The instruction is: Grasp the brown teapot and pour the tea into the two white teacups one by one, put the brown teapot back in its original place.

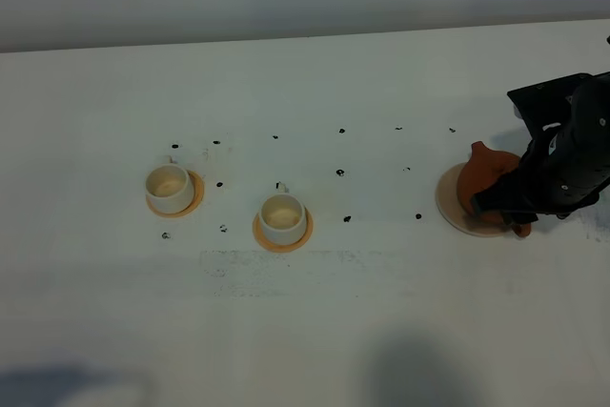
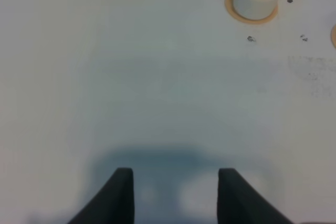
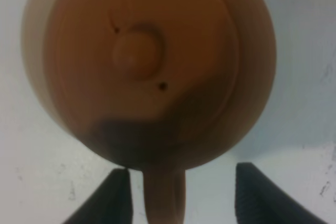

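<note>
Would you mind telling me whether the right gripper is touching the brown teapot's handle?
Apart. The right wrist view shows pale table between the brown teapot handle and each finger of the open right gripper.

The brown teapot (image 1: 481,171), round reddish clay with its knobbed lid on, stands upright on the pale beige disc (image 1: 448,205) at the right of the counter (image 1: 381,312). Its loop handle (image 3: 164,198) lies between my right jaws, with a gap on each side. The left teacup (image 1: 170,187) and the middle teacup (image 1: 283,217) are white, cream inside and upright, well apart from the teapot.
</note>
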Available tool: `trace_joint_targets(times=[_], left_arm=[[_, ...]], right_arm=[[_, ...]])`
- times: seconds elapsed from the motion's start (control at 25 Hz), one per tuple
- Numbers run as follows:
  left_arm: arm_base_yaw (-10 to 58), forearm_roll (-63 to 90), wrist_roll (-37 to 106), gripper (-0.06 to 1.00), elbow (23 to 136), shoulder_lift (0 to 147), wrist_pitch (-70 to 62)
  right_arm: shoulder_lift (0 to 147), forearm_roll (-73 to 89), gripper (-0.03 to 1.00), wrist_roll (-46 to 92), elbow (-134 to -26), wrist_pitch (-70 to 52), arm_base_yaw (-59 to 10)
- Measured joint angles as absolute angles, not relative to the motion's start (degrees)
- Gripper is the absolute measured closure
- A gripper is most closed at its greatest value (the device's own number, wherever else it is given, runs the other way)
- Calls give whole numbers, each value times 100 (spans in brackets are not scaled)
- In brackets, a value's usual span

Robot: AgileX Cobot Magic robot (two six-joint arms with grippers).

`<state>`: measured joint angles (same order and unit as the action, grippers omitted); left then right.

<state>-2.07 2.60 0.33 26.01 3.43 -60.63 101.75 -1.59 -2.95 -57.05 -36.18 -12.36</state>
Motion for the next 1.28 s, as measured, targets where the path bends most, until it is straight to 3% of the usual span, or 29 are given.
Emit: trace_joint_targets(times=[0.28,0.48,1.28], left_arm=[[-207,260,33,57,2601,343,-6063],[-207,260,33,57,2601,343,-6063],[-207,260,33,57,2601,343,-6063]], right_arm=[[10175,-153,62,-218,-5705,-3522,-1260],[10175,-177,85,-40,-5705,-3497,-1261],[10075,-219,85,174,-5701,-2937,-1261]])
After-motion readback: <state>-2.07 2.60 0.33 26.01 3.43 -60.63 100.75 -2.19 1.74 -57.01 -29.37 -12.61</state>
